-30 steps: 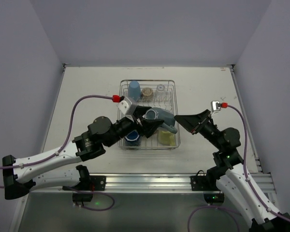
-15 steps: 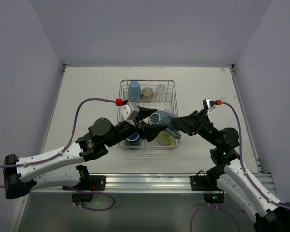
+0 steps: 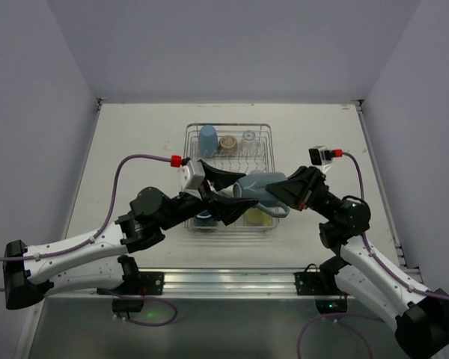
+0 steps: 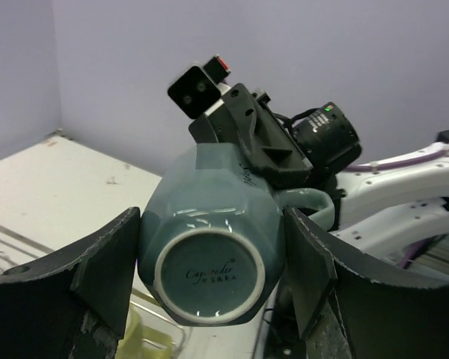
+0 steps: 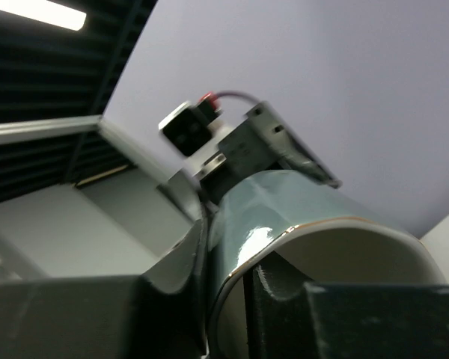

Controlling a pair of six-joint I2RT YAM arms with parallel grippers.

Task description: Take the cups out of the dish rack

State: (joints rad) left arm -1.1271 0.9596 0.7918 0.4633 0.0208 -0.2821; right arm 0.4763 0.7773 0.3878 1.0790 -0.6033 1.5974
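Overhead, the top view shows a pale worktop (image 3: 135, 149) with the silver wire dish rack (image 3: 191, 138) at centre. Along its far side stand a light blue cup (image 3: 207, 138), a beige cup (image 3: 227, 142) and a clear cup (image 3: 248, 138). A grey-teal mug (image 3: 258, 187) lies on its side in the air above the rack's near half, between the two arms. The left tool (image 3: 236, 191) meets it from the left and the right tool (image 3: 284, 191) from the right. A yellow-green cup (image 3: 256, 217) shows in the rack just below the mug.

Next, the left wrist view adds the grip. The mug's round base faces the camera at centre frame, and both dark fingers (image 4: 108, 262) press its sides, so the left tool is gripping it. The right tool clamps the mug's far end, beside the handle.

Last, the right wrist view alone shows the mug's open rim at lower right. One finger (image 5: 179, 262) lies outside the wall and the other inside, pinching it.
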